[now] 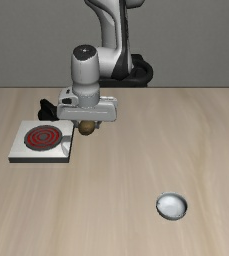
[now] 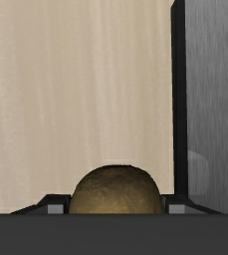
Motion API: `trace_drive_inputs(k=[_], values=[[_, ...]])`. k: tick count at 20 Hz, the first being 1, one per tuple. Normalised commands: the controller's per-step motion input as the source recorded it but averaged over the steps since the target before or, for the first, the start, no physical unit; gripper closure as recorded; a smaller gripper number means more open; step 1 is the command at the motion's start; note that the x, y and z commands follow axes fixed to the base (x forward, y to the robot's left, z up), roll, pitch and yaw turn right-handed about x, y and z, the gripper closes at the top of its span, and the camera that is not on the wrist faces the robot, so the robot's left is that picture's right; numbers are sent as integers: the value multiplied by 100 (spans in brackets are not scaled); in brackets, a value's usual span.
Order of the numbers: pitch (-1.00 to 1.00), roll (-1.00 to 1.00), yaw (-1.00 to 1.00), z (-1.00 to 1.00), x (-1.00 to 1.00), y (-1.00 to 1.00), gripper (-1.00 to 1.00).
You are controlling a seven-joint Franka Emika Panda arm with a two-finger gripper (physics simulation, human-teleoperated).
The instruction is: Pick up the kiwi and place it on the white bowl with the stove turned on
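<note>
Coils showed red on the square, white-rimmed stove plate [image 1: 41, 141] at the exterior view's left. Just off its right edge, the arm's two-finger gripper [image 1: 87, 121] was clamped on the brown, rounded kiwi [image 1: 87, 128], pinching it from both sides in the wrist view. Bare pale wooden table [image 1: 186, 120] stretched open rightward to the small white bowl [image 1: 172, 207], which stood well apart from stove and gripper.

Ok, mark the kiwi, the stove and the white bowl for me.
kiwi [image 2: 112, 189]: wrist view, middle of its brown skin.
stove [image 1: 42, 138]: exterior view, centre of the red burner.
white bowl [image 1: 172, 206]: exterior view, bare inside of the bowl.
</note>
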Motion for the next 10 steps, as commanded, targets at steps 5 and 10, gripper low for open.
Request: trace_drive_inputs(k=[5,10], values=[[0,0,0,20,0,0,100],[0,0,0,100,0,0,100]])
